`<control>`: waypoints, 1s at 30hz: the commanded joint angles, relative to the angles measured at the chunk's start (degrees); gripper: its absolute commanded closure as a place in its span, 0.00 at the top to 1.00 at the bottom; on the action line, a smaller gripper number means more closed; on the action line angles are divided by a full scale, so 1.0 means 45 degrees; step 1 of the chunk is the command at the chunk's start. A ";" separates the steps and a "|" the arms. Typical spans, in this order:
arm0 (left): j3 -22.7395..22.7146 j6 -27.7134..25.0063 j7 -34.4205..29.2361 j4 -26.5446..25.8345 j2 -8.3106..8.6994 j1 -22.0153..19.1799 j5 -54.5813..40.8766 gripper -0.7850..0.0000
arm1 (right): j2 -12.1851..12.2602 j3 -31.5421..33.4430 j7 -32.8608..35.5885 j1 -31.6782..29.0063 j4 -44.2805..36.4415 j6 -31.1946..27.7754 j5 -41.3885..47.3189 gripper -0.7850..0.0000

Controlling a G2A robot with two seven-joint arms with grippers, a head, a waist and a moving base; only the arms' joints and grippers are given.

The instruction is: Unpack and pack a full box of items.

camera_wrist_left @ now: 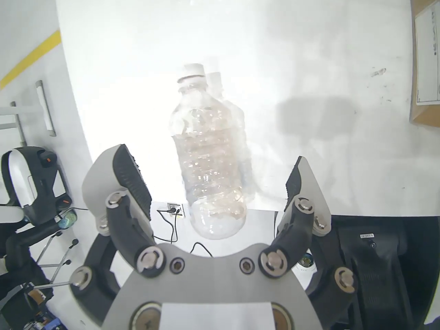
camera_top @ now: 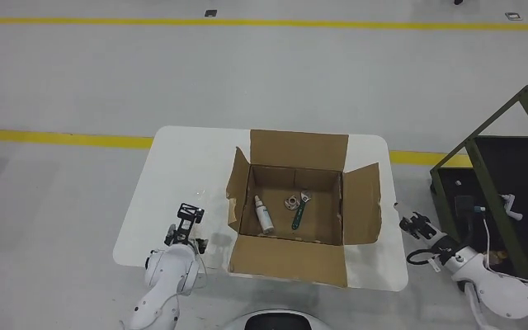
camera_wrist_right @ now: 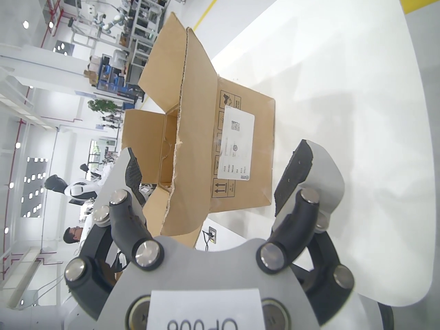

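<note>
The bench [camera_top: 165,181] carries one open cardboard box [camera_top: 289,260] at its middle, all four flaps folded outward.

Left arm: positioned on the robot's left side of the box, near the box's front corner, forearm over the bench edge. The left gripper [camera_top: 190,213] points across the bench away from the robot. Its fingers [camera_wrist_left: 132,173] are released and spread wide.

Right arm: positioned on the robot's right side of the box, just past the bench edge. The right gripper [camera_wrist_right: 216,151] faces the box's labelled side wall. Its fingers are released and hold nothing, and they stand apart from the box flap.

Clear plastic bottle [camera_wrist_left: 206,132]: located outside the box, on its left side, in the gap between the left gripper's fingers. The base end is nearest the gripper and the capped neck points away from it. Neither finger touches the bottle; a gap shows on both sides. The bottle's outline is doubled and blurred, so it cannot be told whether the bottle rests on the bench.

Box contents, on the box floor:
- White bottle [camera_top: 264,216], lying toward the box's left wall.
- Wrench [camera_top: 299,213] with a green handle, near the box's centre.
- Small ring-shaped item [camera_top: 291,200], between the two, just beside the wrench head.
</note>
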 commanded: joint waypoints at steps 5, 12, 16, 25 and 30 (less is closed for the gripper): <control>-0.0307 0.0165 -0.0573 -0.1691 0.0010 0.0179 -0.0177 1.00 | 0.0039 -0.0334 0.0574 0.0562 0.0086 0.0852 0.0395 1.00; -0.0912 0.0374 -0.1003 -0.3357 0.0015 -0.0053 -0.0748 1.00 | 0.0010 -0.1415 0.0771 0.1430 0.0814 0.1487 0.0603 1.00; -0.1093 0.0962 -0.1299 -0.4030 -0.0033 -0.0456 -0.1200 1.00 | -0.0002 -0.2027 0.1029 0.1802 0.0872 0.1585 0.0565 1.00; -0.1362 0.1317 -0.1825 -0.4972 -0.0120 -0.1463 -0.3004 1.00 | -0.0021 -0.2867 0.0943 0.1945 0.1070 0.1684 0.0167 0.07; -0.1418 0.1232 -0.1718 -0.5084 -0.0099 -0.1811 -0.2908 1.00 | 0.0002 -0.2857 0.0895 0.1607 0.0651 0.1723 0.0072 0.00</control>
